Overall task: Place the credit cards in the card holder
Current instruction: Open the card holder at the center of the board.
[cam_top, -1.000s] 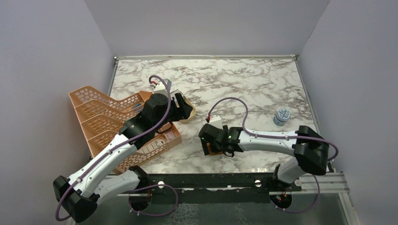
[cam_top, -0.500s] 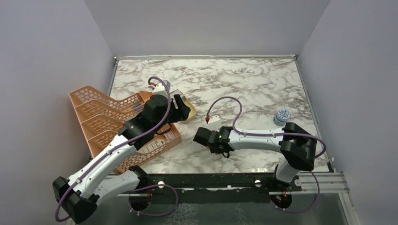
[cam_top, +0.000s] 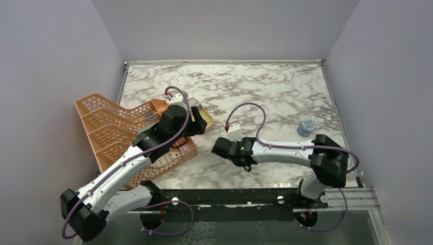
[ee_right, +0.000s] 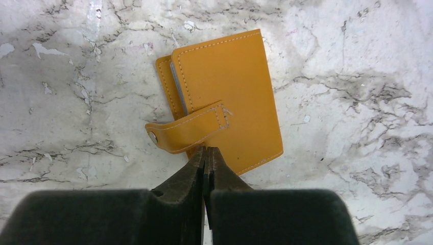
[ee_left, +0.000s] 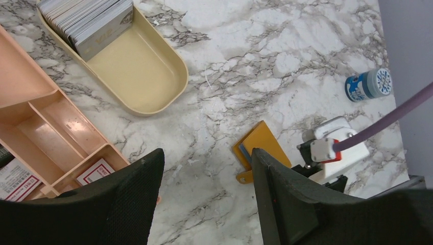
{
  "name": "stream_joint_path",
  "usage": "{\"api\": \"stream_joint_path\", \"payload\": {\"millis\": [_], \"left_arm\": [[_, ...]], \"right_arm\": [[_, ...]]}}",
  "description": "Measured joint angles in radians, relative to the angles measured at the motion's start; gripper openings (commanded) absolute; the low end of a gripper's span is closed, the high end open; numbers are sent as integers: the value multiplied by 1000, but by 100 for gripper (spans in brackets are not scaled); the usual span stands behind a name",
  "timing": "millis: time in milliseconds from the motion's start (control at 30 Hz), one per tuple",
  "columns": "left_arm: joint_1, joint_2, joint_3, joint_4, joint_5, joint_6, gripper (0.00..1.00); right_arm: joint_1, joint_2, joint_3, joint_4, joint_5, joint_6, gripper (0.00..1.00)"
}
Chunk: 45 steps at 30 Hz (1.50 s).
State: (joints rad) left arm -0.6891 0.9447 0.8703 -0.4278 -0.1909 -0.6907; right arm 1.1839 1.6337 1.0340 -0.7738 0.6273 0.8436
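Where the card holder [ee_right: 224, 97] lies: flat on the marble table [ee_left: 286, 61], folded, well apart from the dish, under the right wrist.
Strap [ee_right: 189, 130]: unfastened and slanting across the cover, its snap [ee_right: 152, 136] past the left edge; probably left loose so the cover can swing open.
Right gripper [ee_right: 206, 153]: fingers pressed together with nothing between them; tips at the holder's near edge below the strap, contact uncertain. Judged a closed point for prising or pinning the cover.
Left gripper [ee_left: 204, 161]: jaws partly spread, empty, high above the table; probably readied for a card.
Credit cards [ee_left: 87, 20]: packed on edge in the tan dish [ee_left: 143, 76]; loading not begun.
Peach rack [ee_left: 30, 117]: beside the dish, uninvolved.
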Motion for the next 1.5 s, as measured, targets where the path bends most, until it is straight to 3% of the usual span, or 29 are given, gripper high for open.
{"api": "stream_joint_path", "payload": {"millis": [233, 367, 500, 867, 1000, 1300, 1367, 1500], "left_arm": [[0, 19, -43, 7, 18, -7, 65], [0, 25, -50, 8, 29, -10, 65], [0, 25, -50, 12, 34, -10, 65], [0, 11, -50, 16, 34, -9, 65], [0, 11, -50, 15, 33, -9, 65], [0, 11, -50, 15, 33, -6, 65], [0, 11, -50, 15, 33, -3, 65], [0, 11, -50, 15, 33, 1, 65]], "right_arm": [[0, -53, -31, 33, 27, -41, 4], [0, -79, -67, 118, -4, -127, 35], [0, -105, -113, 188, -53, -225, 50], [0, -80, -122, 258, -79, -364, 55], [0, -63, -122, 255, -79, -381, 66], [0, -17, -124, 300, -63, -439, 64], [0, 3, -124, 307, -51, -455, 57], [0, 26, -122, 309, -17, -464, 35]]}}
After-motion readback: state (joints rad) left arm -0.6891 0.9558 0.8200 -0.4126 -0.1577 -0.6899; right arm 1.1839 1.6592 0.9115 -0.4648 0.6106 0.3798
